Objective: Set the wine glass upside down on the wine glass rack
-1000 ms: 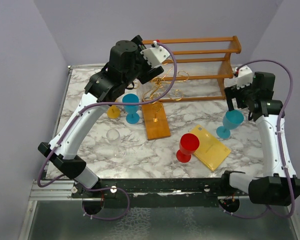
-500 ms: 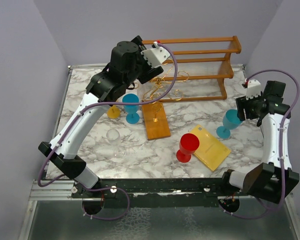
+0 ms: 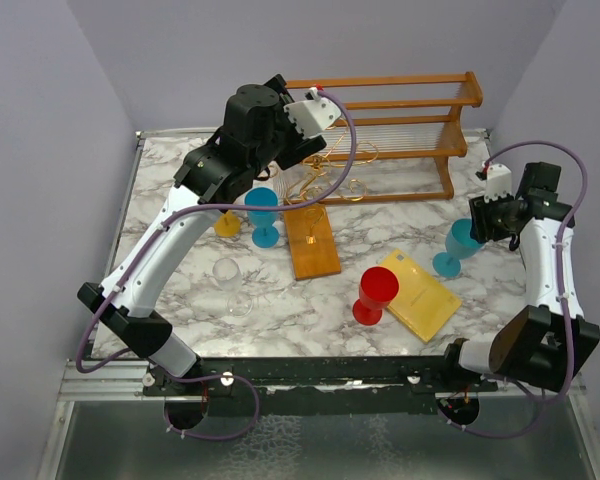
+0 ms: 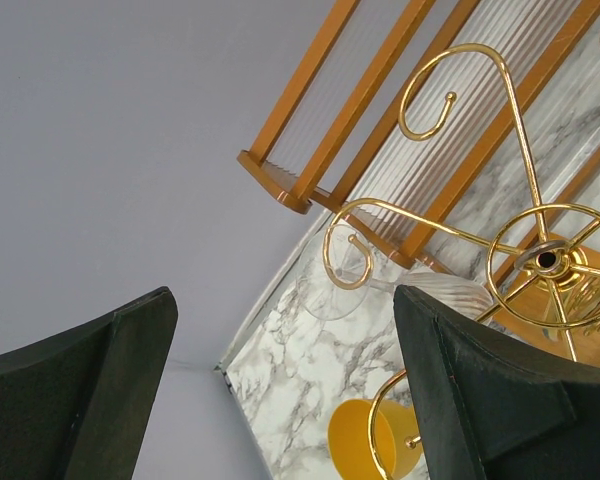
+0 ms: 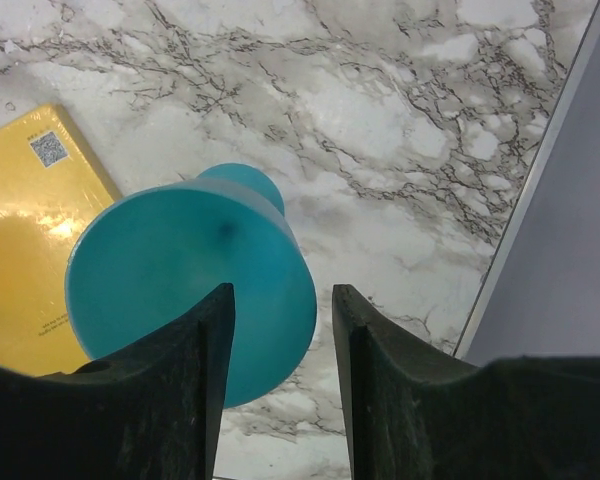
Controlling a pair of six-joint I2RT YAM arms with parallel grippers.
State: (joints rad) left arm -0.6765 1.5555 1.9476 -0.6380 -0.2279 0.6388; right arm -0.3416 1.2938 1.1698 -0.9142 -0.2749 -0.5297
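Note:
The wine glass rack (image 3: 325,178) is thin gold wire on an orange-brown wooden base (image 3: 312,245). In the left wrist view its scroll arms (image 4: 450,100) spread from a hub. A clear wine glass (image 4: 332,288) has its foot at the curl of one arm; its ribbed bowl runs behind my right finger. My left gripper (image 3: 305,152) (image 4: 282,300) is wide open and empty, close beside that arm. Another clear wine glass (image 3: 230,278) stands on the table. My right gripper (image 3: 477,228) (image 5: 280,295) is closing on a teal glass (image 3: 458,245) (image 5: 180,290), touching nothing.
A wooden slatted shelf (image 3: 400,130) (image 4: 310,140) stands at the back. On the marble table (image 3: 180,170) stand a blue glass (image 3: 263,215), a yellow glass (image 3: 227,222) (image 4: 365,440) and a red glass (image 3: 375,295). A yellow card (image 3: 420,293) (image 5: 30,220) lies front right.
My right arm has lowered its gripper, staying near the teal glass. My left arm has barely moved.

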